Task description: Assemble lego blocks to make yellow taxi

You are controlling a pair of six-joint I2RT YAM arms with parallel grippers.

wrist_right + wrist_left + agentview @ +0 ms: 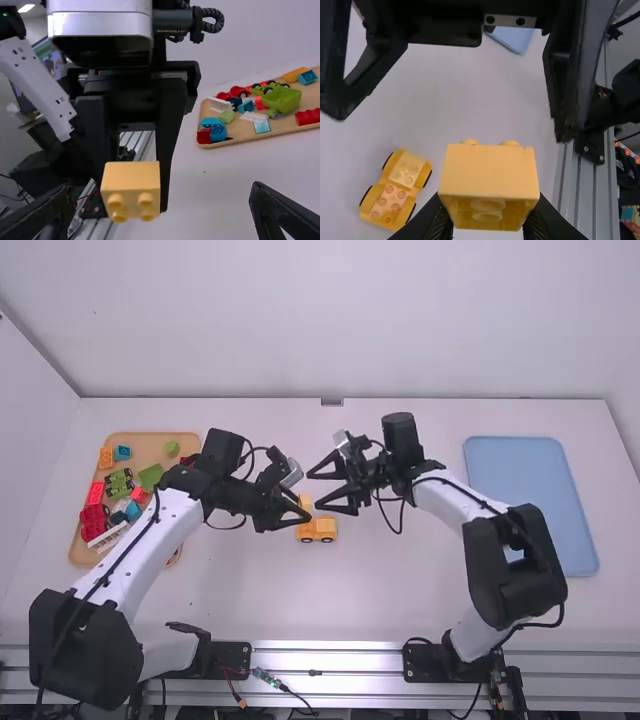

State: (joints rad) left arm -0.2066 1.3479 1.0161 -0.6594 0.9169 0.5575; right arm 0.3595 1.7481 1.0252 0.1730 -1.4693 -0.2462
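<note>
Watching from my end, I have the left gripper [303, 514] closed on a small yellow block [489, 170], pinching it between its fingertips a little above the middle of the table [230, 585]. The right gripper [314, 492] faces it from the right with its fingers spread wide, one to each side in its own wrist view, and neither touches the block. The block's four studs face right, toward that open claw, while its hollow underside faces back to the left; I can't tell a long axis on it. The wheeled yellow taxi base [317, 530] sits on the table just to the near side of the two claws, upright on its wheels with studs up. Its long axis runs left to right, though I can't tell which end is the front. Over on the left is the wooden tray [77, 550] of loose blocks, with the blue tray [520, 490] on the right.
</note>
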